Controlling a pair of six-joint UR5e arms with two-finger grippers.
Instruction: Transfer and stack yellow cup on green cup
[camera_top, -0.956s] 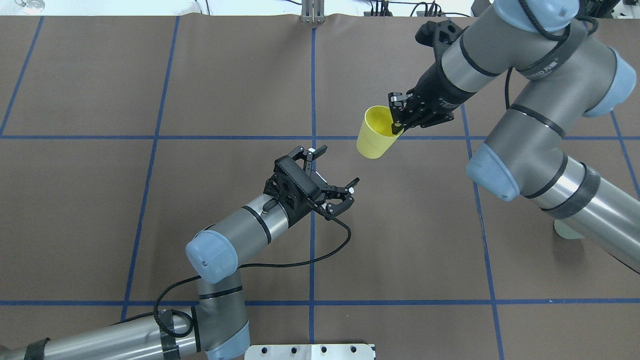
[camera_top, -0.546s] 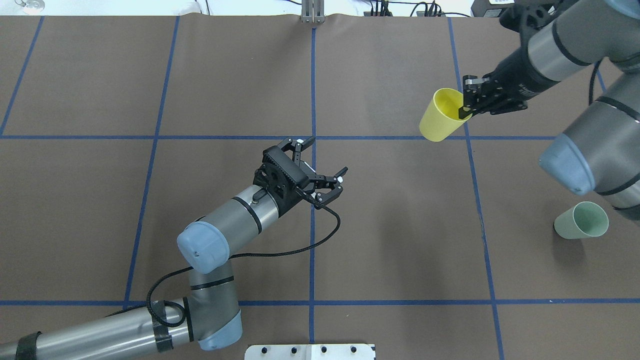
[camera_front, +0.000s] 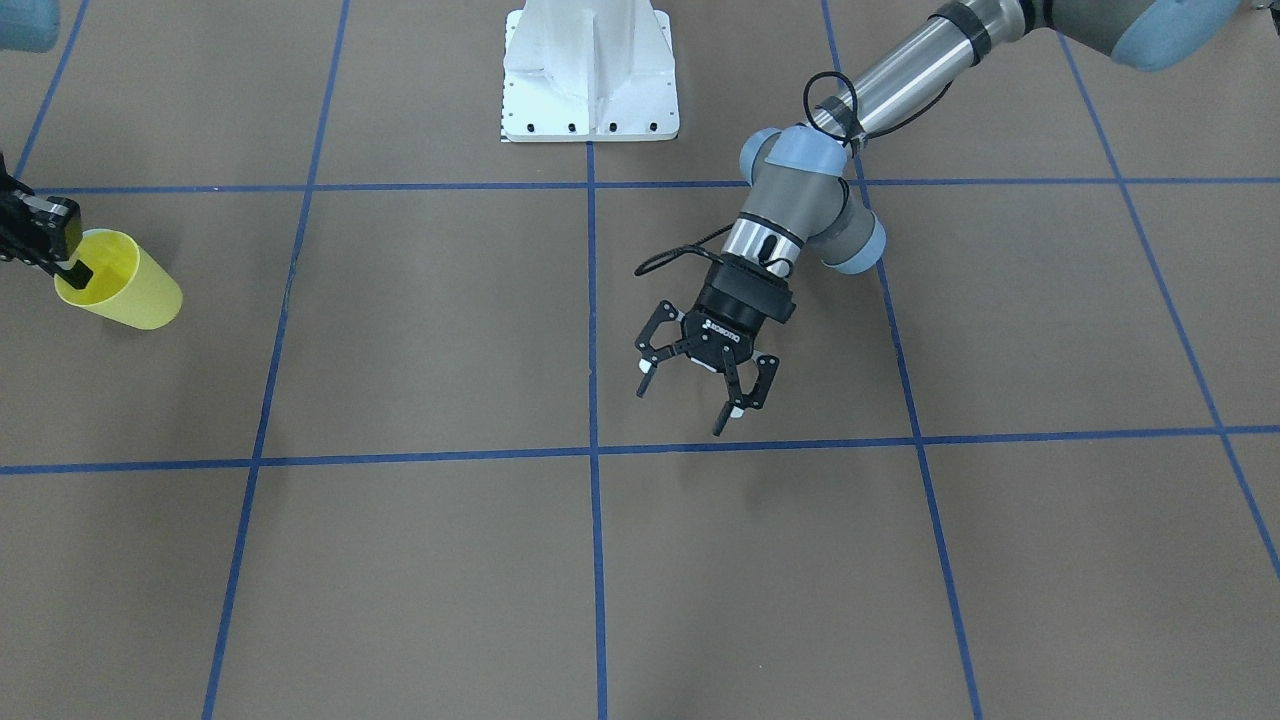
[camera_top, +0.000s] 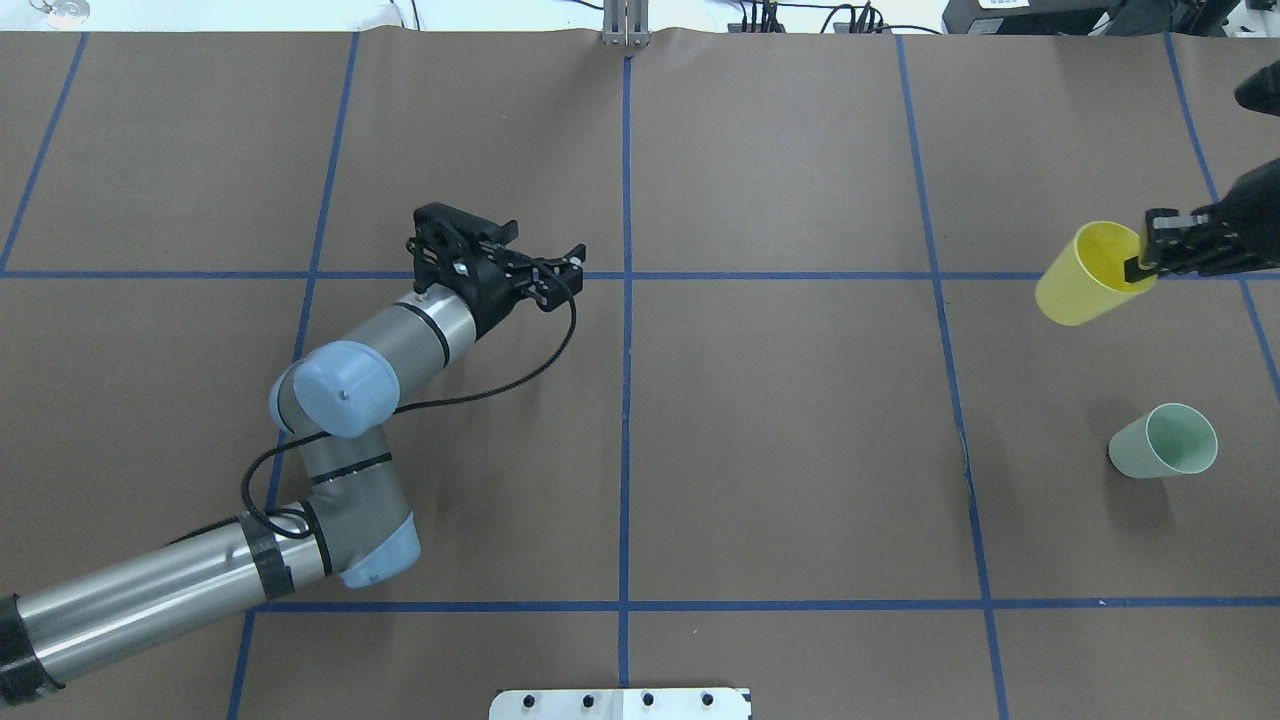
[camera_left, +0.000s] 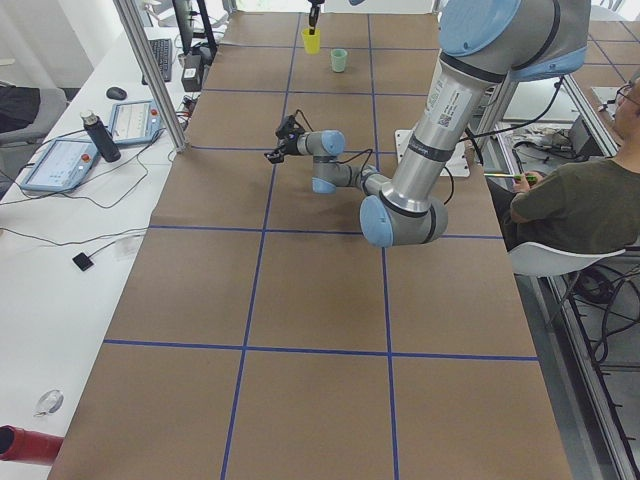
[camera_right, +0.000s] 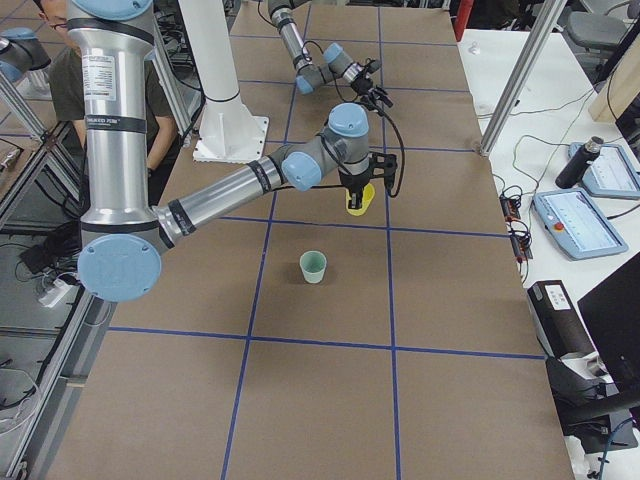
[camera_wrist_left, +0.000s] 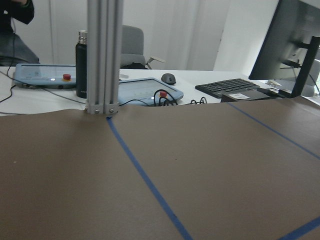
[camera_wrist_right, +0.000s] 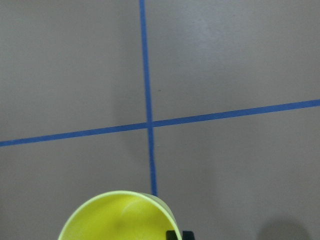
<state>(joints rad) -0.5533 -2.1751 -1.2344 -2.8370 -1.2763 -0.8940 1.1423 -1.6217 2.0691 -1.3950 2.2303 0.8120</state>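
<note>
The yellow cup (camera_top: 1085, 280) hangs tilted above the table at the far right. My right gripper (camera_top: 1140, 262) is shut on its rim, one finger inside the cup. The cup also shows in the front view (camera_front: 125, 285), the right side view (camera_right: 358, 197) and the right wrist view (camera_wrist_right: 117, 217). The green cup (camera_top: 1165, 442) stands upright on the table, nearer my base than the yellow cup and apart from it; it also shows in the right side view (camera_right: 313, 266). My left gripper (camera_front: 690, 400) is open and empty above the table left of centre (camera_top: 560, 272).
The white robot base plate (camera_front: 590, 70) sits at the table's near edge. An aluminium post (camera_wrist_left: 104, 55) stands at the far edge, with a desk of tablets, a bottle and a keyboard behind it. A person (camera_left: 570, 200) sits beside the table.
My right gripper has carried the yellow cup from the table's centre to the far right, near the green cup. My left arm has moved outward and to the left, gripper still open.
</note>
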